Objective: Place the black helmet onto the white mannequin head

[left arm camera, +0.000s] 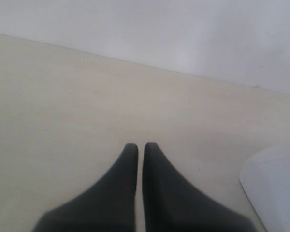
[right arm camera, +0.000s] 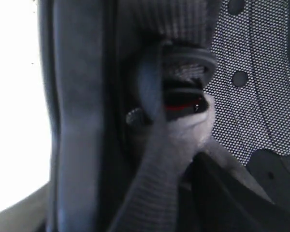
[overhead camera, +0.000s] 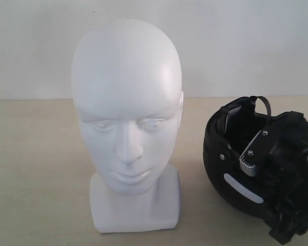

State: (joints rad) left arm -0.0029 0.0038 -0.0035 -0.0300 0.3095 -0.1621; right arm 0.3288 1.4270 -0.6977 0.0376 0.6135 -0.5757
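Exterior: white mannequin head [overhead camera: 127,128] stood upright on the worktop [overhead camera: 31,179], with the black helmet [overhead camera: 231,169] near it on the right and the right gripper [overhead camera: 262,154] at its rim. Left wrist: left gripper [left arm camera: 137,147] jaws were pretty much together, empty. Right wrist: just chin strap [right arm camera: 159,159], red buckle [right arm camera: 181,104] and mesh lining [right arm camera: 261,72], so I couldn't tell those jaws.

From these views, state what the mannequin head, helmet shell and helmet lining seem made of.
The white mannequin head looks matte moulded plastic or foam: smooth, soft sheen. The black helmet shell: likely hard plastic, smooth. Its lining: mesh fabric, fine perforations.
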